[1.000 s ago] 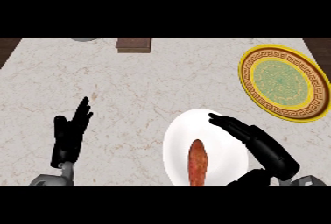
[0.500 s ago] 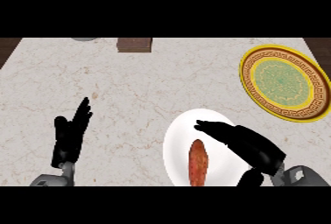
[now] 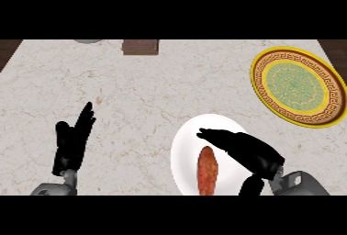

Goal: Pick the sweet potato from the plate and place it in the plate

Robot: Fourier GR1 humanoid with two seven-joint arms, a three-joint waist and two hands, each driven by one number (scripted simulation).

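An orange-red sweet potato lies lengthwise on a white plate at the counter's near edge. My right hand hovers over the right half of that plate, just right of the sweet potato, its fingers straight and pointing up-left; they do not hold it. A yellow plate with a green patterned centre sits at the far right. My left hand rests open at the lower left, fingers up.
A brown block lies at the counter's far edge, with a grey round object partly cut off to its left. The counter is pale marble.
My right hand has slid leftward over the white plate, its fingers now closer to the sweet potato. The left hand and both plates have not moved.
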